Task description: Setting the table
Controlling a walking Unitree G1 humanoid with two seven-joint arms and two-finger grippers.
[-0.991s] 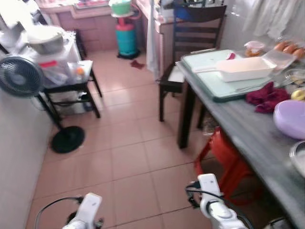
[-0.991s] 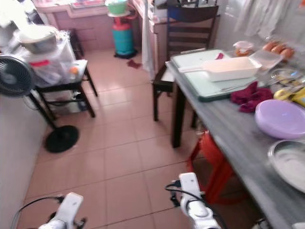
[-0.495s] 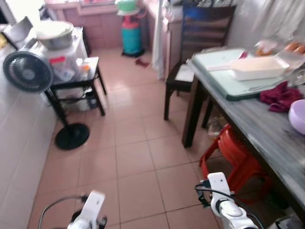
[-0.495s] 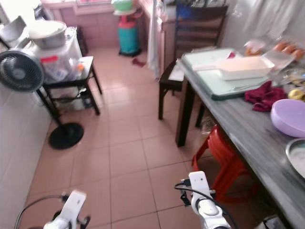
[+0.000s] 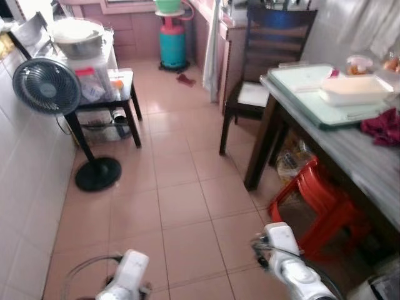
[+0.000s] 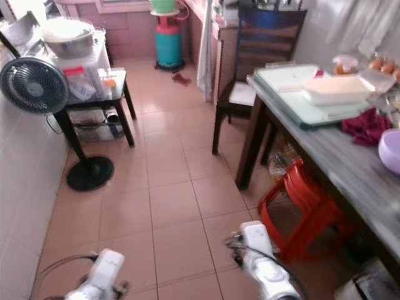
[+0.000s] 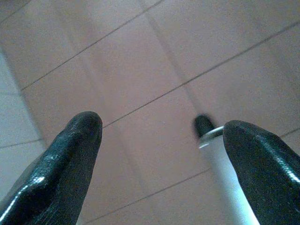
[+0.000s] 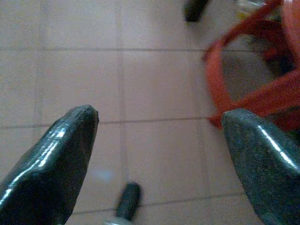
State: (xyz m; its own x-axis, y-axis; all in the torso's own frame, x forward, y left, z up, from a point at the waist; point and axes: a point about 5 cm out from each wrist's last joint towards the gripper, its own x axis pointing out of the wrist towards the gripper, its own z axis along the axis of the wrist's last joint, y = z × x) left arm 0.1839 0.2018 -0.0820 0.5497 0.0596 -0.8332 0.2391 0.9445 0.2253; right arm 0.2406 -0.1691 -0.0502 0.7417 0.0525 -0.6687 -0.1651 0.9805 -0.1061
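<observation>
Left eye view: the worktop (image 5: 369,164) runs along the right, from about 1 to 4 o'clock of the robot. On it lie a white rectangular dish (image 5: 355,89) on a pale green board (image 5: 310,99) and a crumpled dark red cloth (image 5: 381,127). A dark wooden chair (image 5: 262,62) stands at the worktop's far end; a red plastic stool (image 5: 319,203) sits beneath its near edge. A standing fan (image 5: 49,87) is at 10 o'clock, well apart.

Right eye view: a lilac bowl (image 6: 390,151) rests on the worktop at 3 o'clock. The right arm (image 6: 261,265) is the nearer to it; the stool lies between.

Left wrist view: the left pincer (image 7: 161,157) hangs released, holding nothing, over floor tiles (image 7: 140,70).

Right wrist view: the right pincer (image 8: 159,152) is likewise spread and unloaded, the stool's red legs just beyond.
</observation>
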